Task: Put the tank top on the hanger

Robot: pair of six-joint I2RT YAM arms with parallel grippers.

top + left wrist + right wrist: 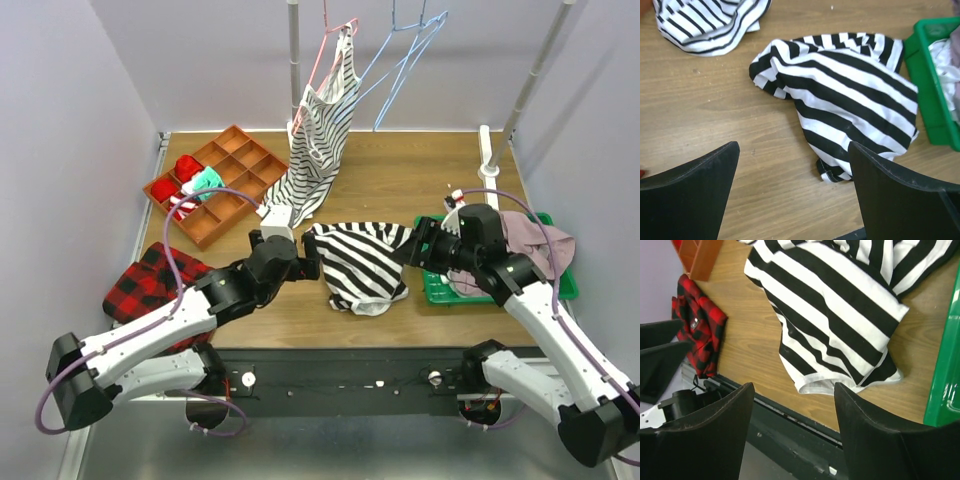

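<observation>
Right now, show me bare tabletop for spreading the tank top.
Bare wood at back right, between the hanging striped top and green bin. A narrow strip runs before the tank top at the near edge. Mid-table is crowded.

Soft cloth tank top [362,262], matt wood table [400,175]

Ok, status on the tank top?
Both open, empty: left gripper, right gripper, flanking the tank top. It lies crumpled on the table, ungrasped. The hanger hangs bare at the back; nothing in the way.
</observation>
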